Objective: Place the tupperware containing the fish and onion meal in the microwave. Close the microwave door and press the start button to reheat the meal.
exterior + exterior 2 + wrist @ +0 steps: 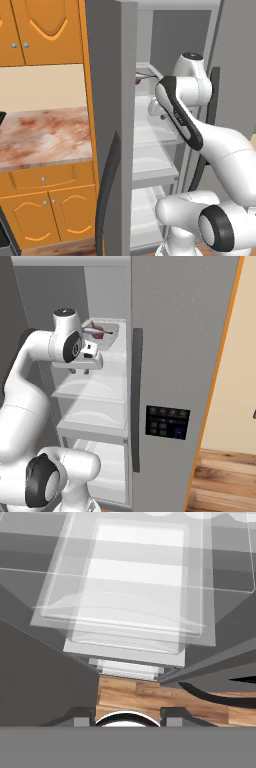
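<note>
The tupperware (112, 336), a shallow grey tray, sits at the back of the top shelf inside the open fridge. In it lies the dark red meal (98, 332), also glimpsed past the door edge as a red spot (138, 80). My gripper (80, 371) hangs in front of and below that tray, pointing down over the glass shelves. In the hand view the gripper (127, 722) is open, its fingertips (82, 721) wide apart with nothing between them, over stacked clear shelves (135, 597). The microwave and its door are out of view.
The grey fridge door (180, 356) with a black handle (137, 401) and a control panel (167, 422) is shut on the right. Another fridge door (120, 100) stands at the left. A marble counter (45, 135) over orange cabinets (47, 210) lies further left.
</note>
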### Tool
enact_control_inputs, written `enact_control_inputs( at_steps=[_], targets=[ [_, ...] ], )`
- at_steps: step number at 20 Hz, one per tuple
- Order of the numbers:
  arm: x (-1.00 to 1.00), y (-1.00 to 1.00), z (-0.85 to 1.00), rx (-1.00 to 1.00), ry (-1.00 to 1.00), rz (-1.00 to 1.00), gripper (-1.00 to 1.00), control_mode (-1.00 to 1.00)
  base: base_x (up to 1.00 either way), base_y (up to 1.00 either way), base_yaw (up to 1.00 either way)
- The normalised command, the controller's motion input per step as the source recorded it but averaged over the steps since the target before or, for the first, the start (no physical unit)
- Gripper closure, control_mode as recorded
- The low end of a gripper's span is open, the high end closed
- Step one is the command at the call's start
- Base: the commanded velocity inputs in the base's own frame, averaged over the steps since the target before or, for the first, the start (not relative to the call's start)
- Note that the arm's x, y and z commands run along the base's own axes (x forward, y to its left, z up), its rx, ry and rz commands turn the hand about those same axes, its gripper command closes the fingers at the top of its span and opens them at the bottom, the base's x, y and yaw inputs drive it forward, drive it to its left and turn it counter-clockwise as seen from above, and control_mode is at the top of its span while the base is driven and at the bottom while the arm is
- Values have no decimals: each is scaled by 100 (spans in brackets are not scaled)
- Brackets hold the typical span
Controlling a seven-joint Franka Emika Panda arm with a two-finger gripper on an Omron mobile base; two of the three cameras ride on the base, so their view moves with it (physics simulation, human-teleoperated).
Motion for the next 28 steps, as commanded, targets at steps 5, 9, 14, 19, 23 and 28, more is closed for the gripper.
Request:
enact_control_inputs(
  at_steps=[5,9,14,19,23,28],
  targets=[
    [0,0,0,0,-11,0,-100,-100,0,0,0],
    [0,0,9,0,-22,-1,-100,-100,0,0,0],
    [0,0,11,0,-21,0,-100,-100,0,0,0],
    [1,0,16,4,-16,-1,-100,-100,0,0,0],
    [1,0,20,8,-8,-6,-100,-100,0,0,0],
    [0,0,39,14,-8,-13,-100,-100,0,0,0]
  ],
)
